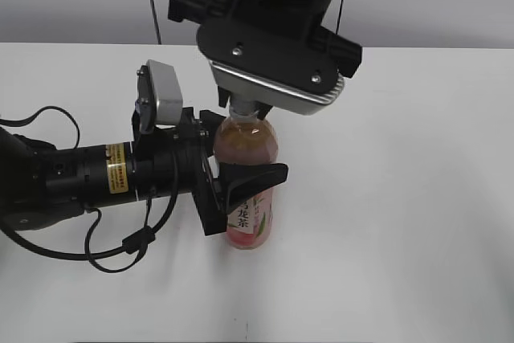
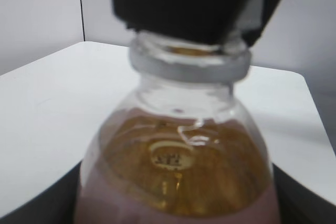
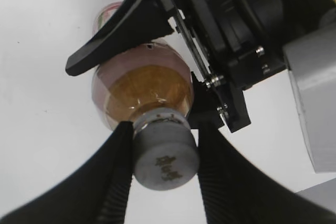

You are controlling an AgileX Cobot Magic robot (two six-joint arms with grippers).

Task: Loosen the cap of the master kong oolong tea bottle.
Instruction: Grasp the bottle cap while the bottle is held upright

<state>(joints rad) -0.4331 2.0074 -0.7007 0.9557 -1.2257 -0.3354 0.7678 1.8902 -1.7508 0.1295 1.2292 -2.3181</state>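
White surface (image 1: pixel 418 198) runs back to a pale grey wall, and the bottle (image 1: pixel 250 190) stands upright near its middle. Amber-pink tea fills it up into the shoulder, with clear plastic above that to the neck ring. Its cap (image 3: pixel 167 157), white with ribbed side and a dark mark on top, sits on the neck. The right gripper (image 3: pixel 163 169) comes down from above and is closed on the cap, one black ribbed finger (image 3: pixel 113 182) pressed to each side. The left gripper (image 1: pixel 241 174) reaches in level from the left and clamps the bottle's body across the top of the pink label; in the blurred left wrist view contact seems firm, though only the corners of the fingers show.
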